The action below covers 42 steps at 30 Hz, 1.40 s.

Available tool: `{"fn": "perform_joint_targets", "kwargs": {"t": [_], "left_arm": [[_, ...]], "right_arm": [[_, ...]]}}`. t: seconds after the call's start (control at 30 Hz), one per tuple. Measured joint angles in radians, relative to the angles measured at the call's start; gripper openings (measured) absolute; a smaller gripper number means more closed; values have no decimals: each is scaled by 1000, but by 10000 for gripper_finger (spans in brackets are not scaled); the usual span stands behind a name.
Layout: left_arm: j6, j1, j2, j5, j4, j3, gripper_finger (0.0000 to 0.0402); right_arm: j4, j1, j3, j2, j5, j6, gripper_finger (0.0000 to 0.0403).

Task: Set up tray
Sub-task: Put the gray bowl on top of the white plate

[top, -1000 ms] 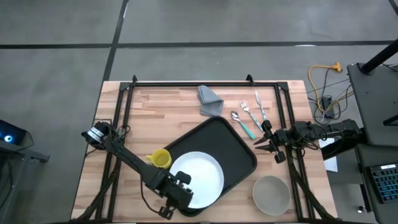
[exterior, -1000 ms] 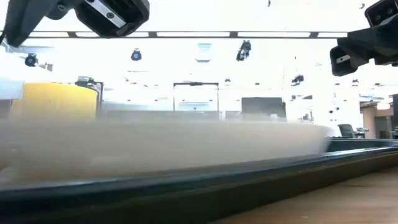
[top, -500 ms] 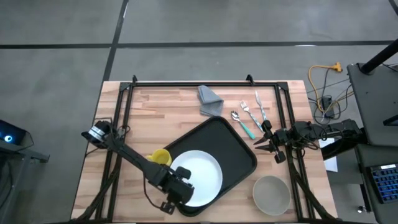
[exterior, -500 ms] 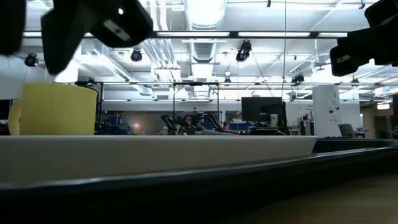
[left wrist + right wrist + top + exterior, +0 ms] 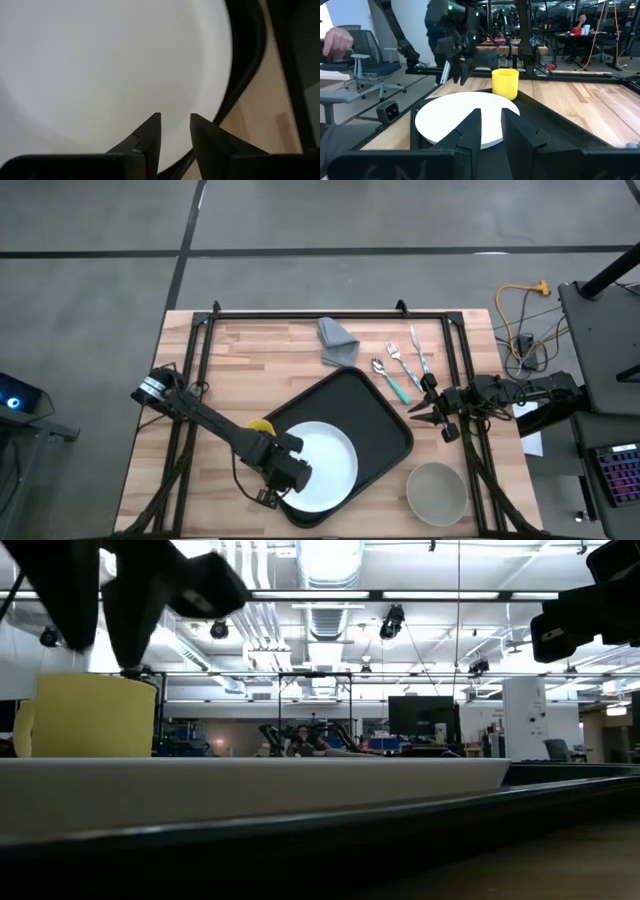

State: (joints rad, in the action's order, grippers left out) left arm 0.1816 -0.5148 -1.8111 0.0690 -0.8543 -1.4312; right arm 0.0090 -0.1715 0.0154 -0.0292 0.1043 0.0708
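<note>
The black tray [image 5: 385,425] lies slantwise on the wooden table, with a round white plate [image 5: 325,465] flat in its near-left part. My left gripper [image 5: 288,472] hovers open over the plate's left side; its fingertips [image 5: 175,122] point down at the white surface without touching it. A yellow cup [image 5: 260,427] stands in the left corner of the tray, partly hidden by the left arm. My right gripper [image 5: 418,405] waits open beyond the tray's right side, and from there [image 5: 491,114] it faces the plate and cup.
A grey bowl [image 5: 437,490] sits near the table's near-right corner. A folded grey napkin [image 5: 338,340] and several pieces of cutlery [image 5: 400,370] lie on the far side. Bare wood shows at the far left [image 5: 250,365].
My left gripper has drawn back from the plate's near-left rim toward the far edge and now hangs over the plate's left side. In the low view the plate was blurred a second ago; it now lies still on the tray.
</note>
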Motion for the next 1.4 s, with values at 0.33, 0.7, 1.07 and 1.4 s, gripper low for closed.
{"fn": "perform_joint_targets", "kwargs": {"t": [0.33, 0.7, 1.07, 1.4], "left_arm": [[3, -2, 178, -1, 67, 62, 88], [103, -1, 420, -1, 45, 175, 88], [92, 1, 753, -1, 340, 491, 88], [39, 1, 988, -1, 542, 709, 88]], "right_arm": [[0, 0, 0, 0, 0, 0, 68], [0, 0, 0, 0, 0, 0, 68], [1, 0, 0, 0, 0, 0, 68], [1, 0, 0, 0, 0, 0, 68]]}}
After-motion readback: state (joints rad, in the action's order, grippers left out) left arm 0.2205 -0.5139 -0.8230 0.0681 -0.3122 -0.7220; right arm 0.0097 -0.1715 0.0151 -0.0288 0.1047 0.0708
